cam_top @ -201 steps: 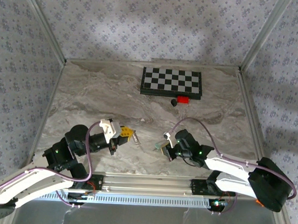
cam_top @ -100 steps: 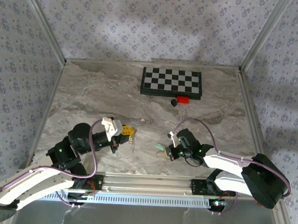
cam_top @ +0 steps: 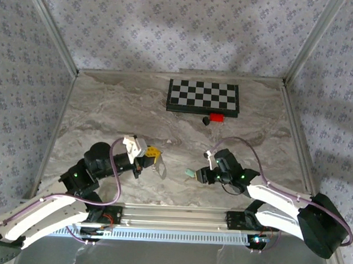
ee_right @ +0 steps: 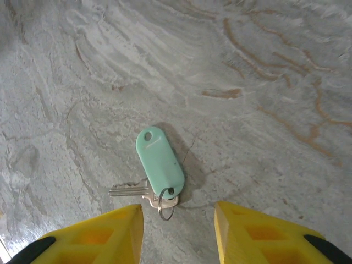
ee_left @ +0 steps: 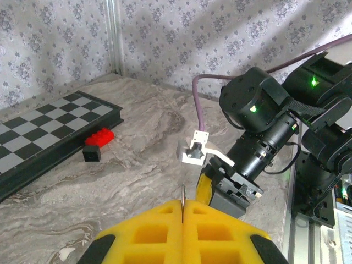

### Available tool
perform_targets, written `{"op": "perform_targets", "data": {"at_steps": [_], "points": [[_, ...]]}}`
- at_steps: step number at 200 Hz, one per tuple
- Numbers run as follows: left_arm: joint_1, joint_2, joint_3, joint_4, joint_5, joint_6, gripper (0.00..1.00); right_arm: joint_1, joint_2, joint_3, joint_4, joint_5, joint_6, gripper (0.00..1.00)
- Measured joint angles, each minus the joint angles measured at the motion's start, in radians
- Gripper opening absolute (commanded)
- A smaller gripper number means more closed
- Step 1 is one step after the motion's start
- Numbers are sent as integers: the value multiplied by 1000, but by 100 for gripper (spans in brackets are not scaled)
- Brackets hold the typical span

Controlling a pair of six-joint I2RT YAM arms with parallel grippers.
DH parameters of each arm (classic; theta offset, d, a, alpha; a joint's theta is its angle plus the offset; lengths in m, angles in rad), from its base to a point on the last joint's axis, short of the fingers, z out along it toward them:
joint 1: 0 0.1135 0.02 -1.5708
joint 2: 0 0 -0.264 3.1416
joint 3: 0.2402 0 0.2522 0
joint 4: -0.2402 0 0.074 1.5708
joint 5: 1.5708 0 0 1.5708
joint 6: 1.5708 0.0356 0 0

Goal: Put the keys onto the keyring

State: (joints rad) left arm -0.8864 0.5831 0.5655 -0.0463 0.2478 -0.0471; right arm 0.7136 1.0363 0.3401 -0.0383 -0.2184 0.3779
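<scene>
Presently, right gripper: yellow fingers stand apart with nothing between them, hovering low over the tabletop.
keys: a mint-green tag and a silvery key joined by a small ring, lying flat on the marbled surface just ahead of the right gripper's fingertips, the ring end nearest the gap; no finger touches them.
keys, top view: a pale green spot just left of the right gripper, between the two arms.
left gripper: yellow fingers pressed together, a thin tan sliver pinched in the seam.
keyring: a thin pale loop hanging from the left gripper; its beads are too small to make out.
spacing: the two grippers face each other, near but apart.
checkerboard: flat at the far edge of the tabletop.
red block: just in front of the checkerboard.
black block: just beside the red block, on its left.
</scene>
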Motion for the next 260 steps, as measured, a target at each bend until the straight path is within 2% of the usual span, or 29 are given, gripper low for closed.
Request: {"op": "perform_targets", "data": {"at_steps": [55,137,184,260], "points": [[23,8,0,26,26,-15,0,-6,140,142,-95,-15,-6,40],[34,8,0,28,30,-19,0,122,400,447,-408,90,-42,33],[34,7,0,28,31,-26,0,160,467,509,-535,163,-53,28],[34,-9,-12,34,34,-26,0,166,507,525,-574,179,-60,22]]}}
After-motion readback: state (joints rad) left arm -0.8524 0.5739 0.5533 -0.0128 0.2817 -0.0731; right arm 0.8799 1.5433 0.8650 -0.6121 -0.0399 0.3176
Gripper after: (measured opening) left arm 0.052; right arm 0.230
